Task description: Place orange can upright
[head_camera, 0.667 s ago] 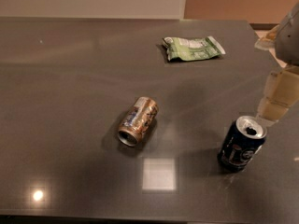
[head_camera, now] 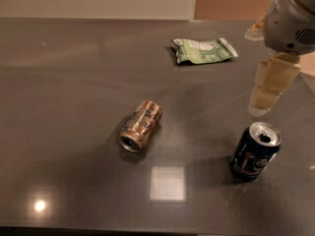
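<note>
The orange can [head_camera: 141,125] lies on its side near the middle of the dark table [head_camera: 69,82], its open silver end pointing toward the front left. My gripper [head_camera: 261,107] hangs at the right, above the table and just over the dark blue can [head_camera: 255,151]. It is well to the right of the orange can and holds nothing that I can see.
The dark blue can stands upright at the front right with its top opened. A green snack bag [head_camera: 203,50] lies flat at the back, right of centre. The table's right edge runs close behind the gripper.
The gripper has moved left and slightly up, further into view above the blue can. The orange can has shifted slightly left; the blue can and the bag have not moved.
</note>
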You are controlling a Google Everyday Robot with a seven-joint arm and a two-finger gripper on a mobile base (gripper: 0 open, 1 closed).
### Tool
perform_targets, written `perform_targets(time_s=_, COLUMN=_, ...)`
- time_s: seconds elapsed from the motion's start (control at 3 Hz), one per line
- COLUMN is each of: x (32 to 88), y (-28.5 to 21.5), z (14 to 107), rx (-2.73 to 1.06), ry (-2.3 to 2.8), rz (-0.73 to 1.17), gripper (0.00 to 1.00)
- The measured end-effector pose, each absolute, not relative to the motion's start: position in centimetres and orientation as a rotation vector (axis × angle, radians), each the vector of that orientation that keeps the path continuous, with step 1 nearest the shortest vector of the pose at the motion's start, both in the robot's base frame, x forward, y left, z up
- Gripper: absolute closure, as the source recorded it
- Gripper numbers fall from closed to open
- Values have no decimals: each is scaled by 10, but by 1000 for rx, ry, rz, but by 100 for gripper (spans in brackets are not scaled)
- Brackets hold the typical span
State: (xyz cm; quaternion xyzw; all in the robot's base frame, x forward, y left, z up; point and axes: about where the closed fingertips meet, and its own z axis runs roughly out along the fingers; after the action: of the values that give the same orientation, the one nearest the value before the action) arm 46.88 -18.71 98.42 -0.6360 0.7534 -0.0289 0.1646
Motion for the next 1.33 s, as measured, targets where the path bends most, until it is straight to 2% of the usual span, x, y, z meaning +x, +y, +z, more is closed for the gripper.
perform_targets(time_s=0.67, x=497, y=-98, z=973, rx=-2108, ry=1819, rz=-46, gripper=0)
perform_targets(time_s=1.33, x=508, y=-35, z=948, rx=-2374, ry=1513, rz=-2, gripper=0)
